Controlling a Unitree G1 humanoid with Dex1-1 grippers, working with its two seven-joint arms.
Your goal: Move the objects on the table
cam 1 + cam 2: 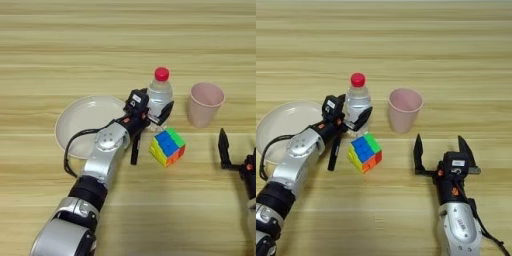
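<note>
A clear bottle (161,89) with a red cap stands upright on the table (125,40), between a cream plate (75,120) and a pink cup (206,104). My left gripper (154,108) reaches over the plate's right rim and is closing on the bottle's lower half, one black finger (167,111) against its right side. The multicoloured cube (167,146) lies just in front of the bottle, turned at an angle. A black pen (134,151) lies below my left wrist. My right gripper (439,145) rests open near the front right, fingers pointing up, below the cup.
The left arm's black cable loops over the near part of the plate. The cup stands upright a short way right of the bottle. Bare wood stretches across the far half of the table and along the front between the two arms.
</note>
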